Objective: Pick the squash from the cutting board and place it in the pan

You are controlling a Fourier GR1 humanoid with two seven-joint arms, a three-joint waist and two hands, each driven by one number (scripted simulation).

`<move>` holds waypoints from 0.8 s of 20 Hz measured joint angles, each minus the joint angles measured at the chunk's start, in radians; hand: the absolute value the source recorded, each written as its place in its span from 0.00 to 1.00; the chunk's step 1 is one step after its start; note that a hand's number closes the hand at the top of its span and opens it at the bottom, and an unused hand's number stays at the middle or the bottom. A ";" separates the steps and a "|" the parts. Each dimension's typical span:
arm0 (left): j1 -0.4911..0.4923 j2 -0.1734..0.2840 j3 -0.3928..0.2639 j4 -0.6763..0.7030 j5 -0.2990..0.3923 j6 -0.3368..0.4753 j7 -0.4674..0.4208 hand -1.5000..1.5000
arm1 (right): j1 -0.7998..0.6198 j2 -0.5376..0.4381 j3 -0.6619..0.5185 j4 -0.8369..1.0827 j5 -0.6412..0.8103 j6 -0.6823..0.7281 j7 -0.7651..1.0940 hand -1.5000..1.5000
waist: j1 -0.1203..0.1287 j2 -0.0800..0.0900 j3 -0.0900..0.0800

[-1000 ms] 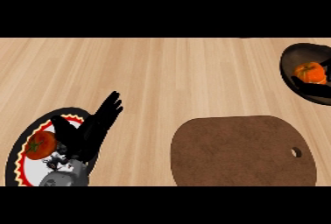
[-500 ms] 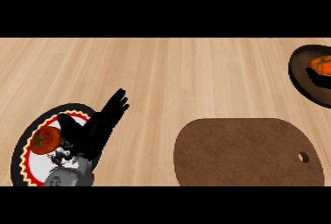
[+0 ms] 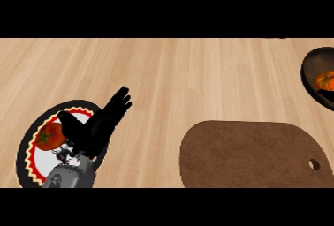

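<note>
An orange squash (image 3: pixel 325 80) lies inside the dark pan (image 3: pixel 313 73) at the right edge, partly cut off by the view. The brown cutting board (image 3: pixel 251 154) sits at the lower right with nothing on it. My left hand (image 3: pixel 98 126) is at the lower left, open, its fingers straight and pointing up and right, over a plate. My right hand shows only as a fingertip by the squash.
A black-rimmed plate (image 3: pixel 29 145) with a red and yellow edge holds a tomato (image 3: pixel 49 136) under my left hand. Light wooden counter (image 3: pixel 195 79) spreads between plate, board and pan.
The whole scene has slid rightward in the view: the pan with the squash now sits further toward the right edge. My left hand stays open over the plate.
</note>
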 measured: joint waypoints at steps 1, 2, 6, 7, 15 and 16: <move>0.003 -0.004 -0.005 0.002 -0.004 0.001 -0.003 0.50 | -0.007 0.001 -0.005 0.008 -0.005 0.011 -0.004 0.00 | 0.001 0.000 0.001; 0.003 -0.007 -0.007 0.003 -0.006 0.005 0.001 0.50 | -0.009 0.005 -0.014 0.015 -0.014 0.023 -0.014 0.00 | 0.000 0.000 0.002; 0.010 0.000 0.002 0.005 0.004 -0.005 -0.004 0.50 | -0.030 0.022 -0.083 0.018 -0.091 0.089 -0.085 0.00 | -0.007 -0.002 0.004; 0.008 0.000 0.004 0.004 0.005 -0.005 -0.004 0.50 | -0.037 0.026 -0.106 0.017 -0.116 0.105 -0.101 0.00 | -0.009 -0.003 0.005; 0.012 -0.001 0.015 0.003 0.004 0.005 -0.003 0.50 | -0.027 -0.041 -0.246 0.061 -0.267 0.356 -0.154 0.00 | -0.030 -0.007 0.004; 0.013 -0.006 0.010 0.003 -0.001 0.011 -0.004 0.50 | -0.022 -0.054 -0.254 0.067 -0.276 0.395 -0.157 0.00 | -0.032 -0.007 0.005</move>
